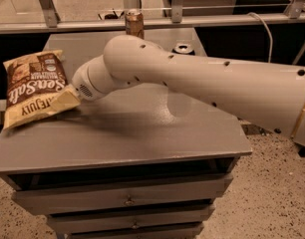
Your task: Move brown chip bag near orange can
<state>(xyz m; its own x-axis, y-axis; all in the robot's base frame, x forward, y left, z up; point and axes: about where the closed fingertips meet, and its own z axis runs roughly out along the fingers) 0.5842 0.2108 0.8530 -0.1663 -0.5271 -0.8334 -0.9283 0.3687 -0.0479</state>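
The brown chip bag (35, 88) is at the left edge of the grey cabinet top (142, 133), tilted up, with white "Sea Salt" script and tan edges. My gripper (68, 98) sits at the bag's lower right corner and is closing on it. My thick white arm (192, 78) reaches in from the right across the top. The orange can (134, 23) stands upright at the back edge of the top, behind my arm and well to the right of the bag.
The silver top of a second, dark can (183, 48) shows just behind my arm at the back right. The cabinet has drawers (127, 200) in front. A railing (152, 21) runs behind it. Speckled floor (272, 183) lies to the right.
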